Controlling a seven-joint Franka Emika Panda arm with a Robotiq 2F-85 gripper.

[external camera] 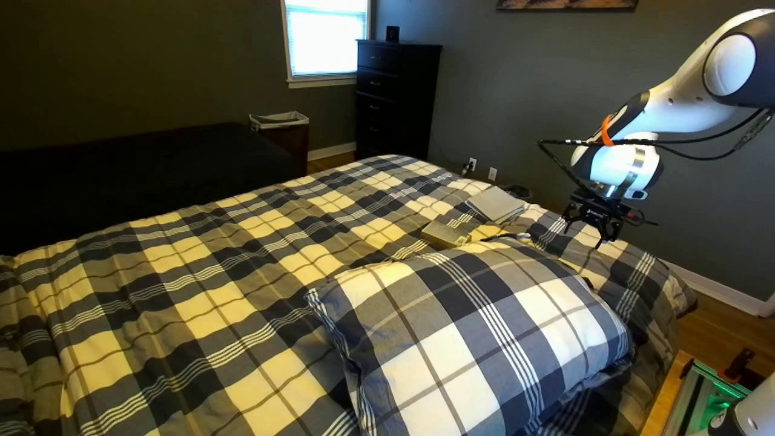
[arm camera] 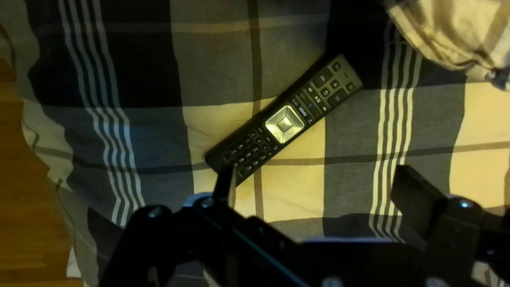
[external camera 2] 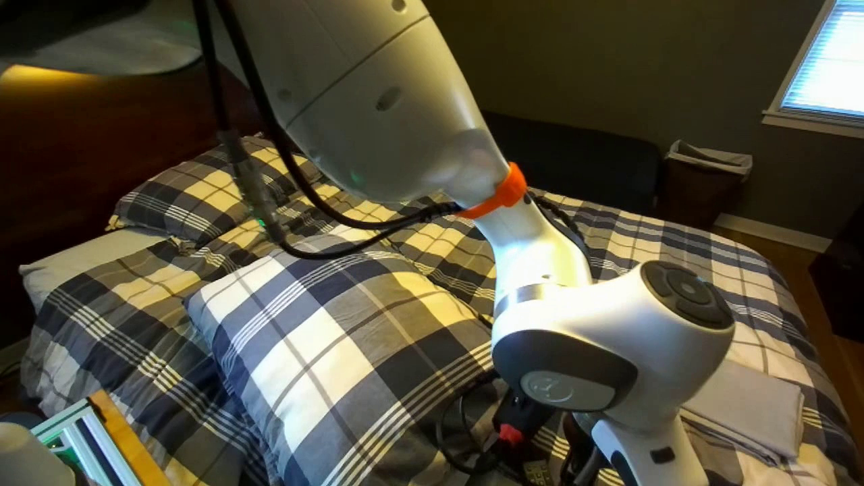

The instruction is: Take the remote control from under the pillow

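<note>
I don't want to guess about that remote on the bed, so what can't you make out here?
Remote, wrist view: part of its number-key end, hidden by a finger.
Under the pillow, in both exterior views: hidden by it.
Arm, in an exterior view: cut off by top and bottom edges.
Object on the dresser, in an exterior view: too small and dark.
Wall picture, in an exterior view: cut off by top edge.
</note>
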